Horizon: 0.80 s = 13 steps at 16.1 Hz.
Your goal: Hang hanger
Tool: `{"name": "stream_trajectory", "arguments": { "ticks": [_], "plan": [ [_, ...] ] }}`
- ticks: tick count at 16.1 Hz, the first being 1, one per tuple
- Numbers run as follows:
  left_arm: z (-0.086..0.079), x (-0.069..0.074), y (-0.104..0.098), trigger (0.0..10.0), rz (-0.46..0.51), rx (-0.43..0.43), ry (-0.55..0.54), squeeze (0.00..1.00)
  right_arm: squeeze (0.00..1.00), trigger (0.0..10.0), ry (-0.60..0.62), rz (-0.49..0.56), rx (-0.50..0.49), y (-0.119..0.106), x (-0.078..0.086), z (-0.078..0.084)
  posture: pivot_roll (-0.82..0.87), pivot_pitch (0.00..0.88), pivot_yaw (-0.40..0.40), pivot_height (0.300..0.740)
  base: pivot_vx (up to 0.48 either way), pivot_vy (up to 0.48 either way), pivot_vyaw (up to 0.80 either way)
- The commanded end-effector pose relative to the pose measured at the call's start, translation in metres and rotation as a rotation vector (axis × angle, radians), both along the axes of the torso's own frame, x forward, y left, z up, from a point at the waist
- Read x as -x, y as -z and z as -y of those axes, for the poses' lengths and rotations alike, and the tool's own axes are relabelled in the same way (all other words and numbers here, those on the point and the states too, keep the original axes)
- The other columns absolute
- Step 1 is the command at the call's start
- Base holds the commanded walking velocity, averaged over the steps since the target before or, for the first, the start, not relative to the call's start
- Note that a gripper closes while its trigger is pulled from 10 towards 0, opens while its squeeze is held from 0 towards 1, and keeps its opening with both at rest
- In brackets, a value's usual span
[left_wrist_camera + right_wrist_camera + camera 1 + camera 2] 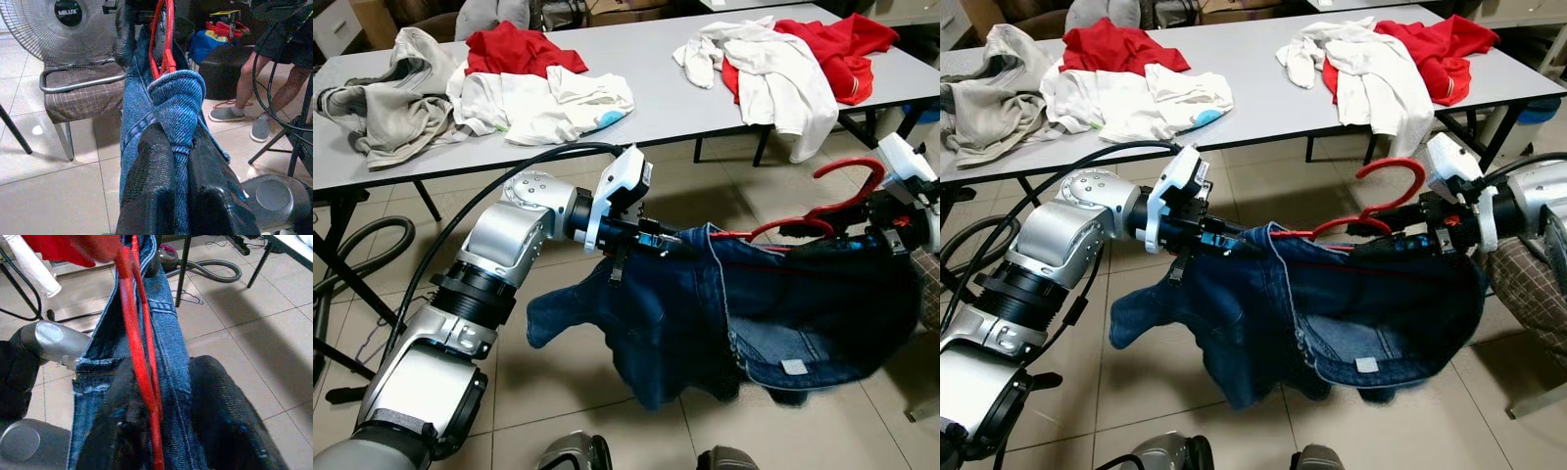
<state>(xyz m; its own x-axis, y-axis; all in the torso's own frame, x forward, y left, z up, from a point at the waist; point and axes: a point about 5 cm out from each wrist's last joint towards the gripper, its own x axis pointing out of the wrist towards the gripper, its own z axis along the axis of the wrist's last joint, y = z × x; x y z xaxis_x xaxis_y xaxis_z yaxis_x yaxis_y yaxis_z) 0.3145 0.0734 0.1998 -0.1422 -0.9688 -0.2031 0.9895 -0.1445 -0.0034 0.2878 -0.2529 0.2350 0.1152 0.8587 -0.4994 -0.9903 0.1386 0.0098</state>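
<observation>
Fingers of the left gripper are pinched tight on a fold of the dark blue denim garment's waistband, which stretches from them across to the right gripper. Its black fingers are open around the denim and the thin red plastic hanger, whose wire runs between both pairs of fingers inside the waistband while its hook curves up just above the right ones. Beyond both grippers, the grey tabletop carries heaps of red, white and beige clothes.
</observation>
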Motion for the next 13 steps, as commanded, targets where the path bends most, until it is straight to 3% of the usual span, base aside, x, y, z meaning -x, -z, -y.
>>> {"name": "stream_trajectory", "arguments": {
  "ticks": [1, 7, 8, 9, 12, 13],
  "plan": [
    [0.0029, -0.0019, -0.0106, 0.0, 0.044, 0.016, 0.008, 0.0, 0.0, 0.0, -0.013, -0.006, 0.005, -0.0025, -0.0014, -0.0021, -0.21, 0.0, 0.065, 0.74, 0.0, 0.0, 0.0],
    [0.0015, -0.0059, -0.0113, 0.0, 0.059, 0.014, -0.025, 0.0, 0.0, 0.0, -0.018, -0.02, 0.018, -0.0014, -0.0011, -0.003, -0.21, 0.0, 0.065, 0.74, 0.0, 0.0, 0.0],
    [0.0014, -0.0068, -0.0112, 3.5, 0.067, 0.012, -0.034, 0.0, 0.0, 0.0, -0.018, -0.019, 0.018, -0.0016, -0.0014, -0.0032, -0.21, 0.0, 0.065, 0.74, 0.0, 0.0, 0.0],
    [0.0015, -0.0086, -0.0106, 10.0, 0.063, 0.011, -0.053, 0.0, 0.0, 0.0, -0.018, -0.018, 0.017, -0.0018, -0.0016, -0.0033, -0.21, 0.0, 0.065, 0.74, 0.0, 0.0, 0.0],
    [0.0011, -0.0102, -0.0122, 10.0, 0.039, 0.043, -0.064, 0.0, 0.0, 0.0, -0.018, -0.019, 0.016, -0.0015, -0.0017, -0.0036, -0.21, 0.0, 0.066, 0.74, 0.0, 0.0, 0.0],
    [0.0011, -0.0087, -0.0148, 10.0, 0.01, 0.069, -0.049, 1.0, 0.0, 0.0, -0.009, -0.018, 0.02, 0.0005, -0.0015, -0.0026, -0.21, 0.0, 0.067, 0.74, 0.0, 0.0, 0.0]
  ]
}}
